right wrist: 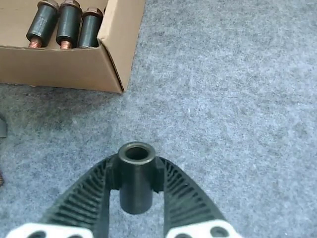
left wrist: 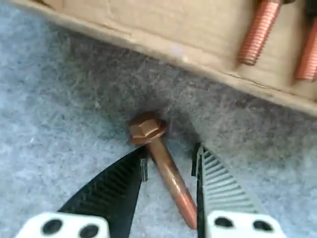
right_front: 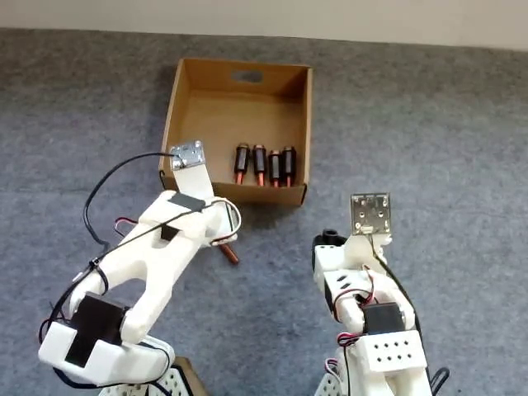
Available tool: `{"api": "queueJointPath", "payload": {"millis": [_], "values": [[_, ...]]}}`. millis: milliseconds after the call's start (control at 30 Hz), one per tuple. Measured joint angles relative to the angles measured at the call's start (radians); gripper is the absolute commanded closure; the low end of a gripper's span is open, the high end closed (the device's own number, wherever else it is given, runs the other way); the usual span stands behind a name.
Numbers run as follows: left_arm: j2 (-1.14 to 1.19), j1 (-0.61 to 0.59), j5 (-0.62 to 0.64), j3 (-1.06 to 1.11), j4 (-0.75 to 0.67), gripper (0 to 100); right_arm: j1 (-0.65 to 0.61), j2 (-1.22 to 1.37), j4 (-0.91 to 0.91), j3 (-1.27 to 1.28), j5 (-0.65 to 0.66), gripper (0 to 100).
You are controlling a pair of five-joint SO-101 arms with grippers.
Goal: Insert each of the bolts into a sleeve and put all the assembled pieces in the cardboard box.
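Note:
A copper bolt lies flat on the grey carpet just in front of the cardboard box. My left gripper is open and straddles its shaft, one finger on each side, with the hex head pointing toward the box wall. From above, the bolt pokes out from under the left arm. My right gripper is shut on a black sleeve, held with its bore facing the camera, to the right of the box. The same sleeve shows in the high view.
Several assembled pieces lie side by side along the box's front wall; they also show in the right wrist view. Open carpet stretches to the right of the box and between the two arms.

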Motion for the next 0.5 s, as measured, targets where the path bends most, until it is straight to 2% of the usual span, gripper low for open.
{"api": "queueJointPath", "payload": {"millis": [100,233,500], "values": [[0.000,0.000,0.000,0.000,0.000,87,0.000,0.000,0.000,0.000,0.000,99.3],[0.000,0.003,-0.003,0.000,0.000,100,0.000,0.000,0.000,0.000,0.000,99.3],[0.000,0.005,-0.114,0.000,-0.002,99,0.000,0.000,0.000,0.000,0.000,99.3]]}}
